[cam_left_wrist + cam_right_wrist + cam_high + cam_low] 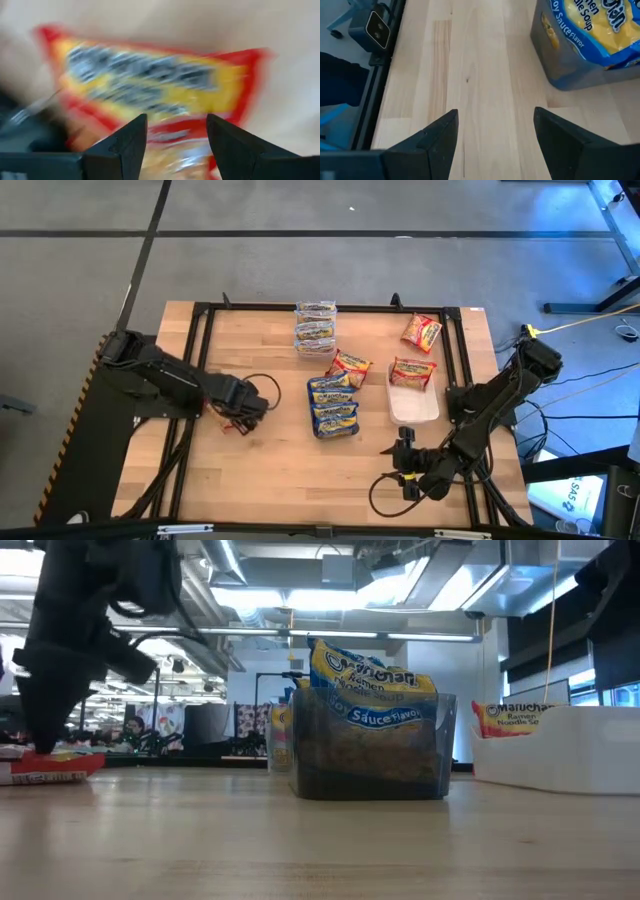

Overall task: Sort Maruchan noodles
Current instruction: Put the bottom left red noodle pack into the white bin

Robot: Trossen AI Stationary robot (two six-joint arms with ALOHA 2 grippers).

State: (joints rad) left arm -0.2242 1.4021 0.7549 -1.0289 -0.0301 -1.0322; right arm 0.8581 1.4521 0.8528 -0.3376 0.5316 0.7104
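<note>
Wooden table [280, 470] planks are filling the middle of the high view, and we are seeing the left gripper [243, 423] hanging low over a red-edged noodle packet [155, 95], mostly hidden beneath it from above and blurred in the wrist view. Its jaws are standing apart, straddling the packet without gripping it. Mid-table, blue-banded packets [333, 405] are sitting in a dark grey tray [370, 755]; a red-edged one is lying in the white tray [413, 408]. Near the front edge, the right gripper [404, 448] is waiting, parted and empty.

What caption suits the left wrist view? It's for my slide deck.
Left gripper, fingers open, poised over a red-banded noodle packet lying on the wooden table.
</note>
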